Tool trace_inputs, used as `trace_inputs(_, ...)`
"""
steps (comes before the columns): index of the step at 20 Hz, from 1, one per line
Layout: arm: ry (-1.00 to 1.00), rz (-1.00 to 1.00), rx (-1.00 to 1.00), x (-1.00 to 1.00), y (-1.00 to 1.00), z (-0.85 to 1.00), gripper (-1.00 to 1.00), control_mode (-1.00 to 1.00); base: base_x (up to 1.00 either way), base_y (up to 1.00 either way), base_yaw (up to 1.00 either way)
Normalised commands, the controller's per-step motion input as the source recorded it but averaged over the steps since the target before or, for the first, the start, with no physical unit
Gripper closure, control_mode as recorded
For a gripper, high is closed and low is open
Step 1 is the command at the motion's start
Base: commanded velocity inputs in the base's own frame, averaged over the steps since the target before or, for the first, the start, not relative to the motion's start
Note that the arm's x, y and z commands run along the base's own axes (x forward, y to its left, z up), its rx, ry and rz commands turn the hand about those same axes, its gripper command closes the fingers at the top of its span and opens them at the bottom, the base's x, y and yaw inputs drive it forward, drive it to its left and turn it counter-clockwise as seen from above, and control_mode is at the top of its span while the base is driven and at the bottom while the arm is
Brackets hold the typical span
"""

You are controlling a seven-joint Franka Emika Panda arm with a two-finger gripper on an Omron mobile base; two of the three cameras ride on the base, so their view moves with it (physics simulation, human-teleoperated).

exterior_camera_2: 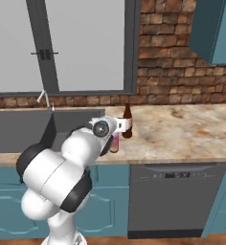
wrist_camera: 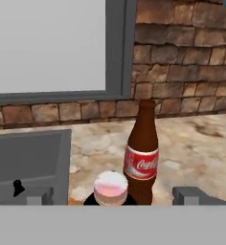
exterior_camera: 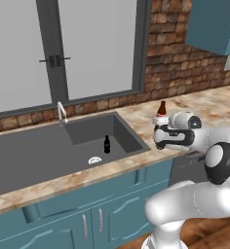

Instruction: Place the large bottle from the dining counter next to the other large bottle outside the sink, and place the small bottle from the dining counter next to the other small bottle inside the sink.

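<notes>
The large bottle from the dining counter [wrist_camera: 110,186], white-capped with a pink body [exterior_camera_2: 114,143], stands on the counter right of the sink [exterior_camera: 34,151]. It is close beside the other large bottle [wrist_camera: 142,155], dark brown with a red label [exterior_camera_2: 128,122]. My gripper [wrist_camera: 117,197] is open around the white-capped bottle [exterior_camera: 159,119], one fingertip [wrist_camera: 38,196] far to each side of the cap and clear of it. The other small bottle [exterior_camera: 106,144] stands upright in the basin near the drain. The dining counter and its small bottle are out of view.
A curved chrome faucet [exterior_camera: 62,113] rises behind the sink. A brick wall and a window back the counter [exterior_camera_2: 182,129]. A dishwasher front [exterior_camera_2: 177,201] sits under the counter on the right, with a teal wall cabinet [exterior_camera_2: 215,28] above.
</notes>
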Motion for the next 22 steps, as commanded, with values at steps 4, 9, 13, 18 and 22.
trace_inputs(4, 0.25, 0.0, 0.04, 0.3, 0.0, 0.77, -1.0, -1.0, 0.0, 0.0, 0.0)
trace_inputs(9, 0.3, 0.0, -0.05, 0.16, 0.16, 0.15, -1.0, -1.0, 0.0, 0.0, 0.0)
trace_inputs(13, 0.13, 0.05, -0.08, -0.15, 0.22, -0.08, -1.0, -1.0, 0.0, 0.0, 0.0)
trace_inputs(18, 0.0, 0.04, 0.0, -0.5, 0.0, 0.0, -1.0, -1.0, 0.0, 0.0, 0.0)
trace_inputs(22, 0.0, 0.03, 0.0, -0.44, 0.0, -0.02, -1.0, -1.0, 0.0, 0.0, 0.0)
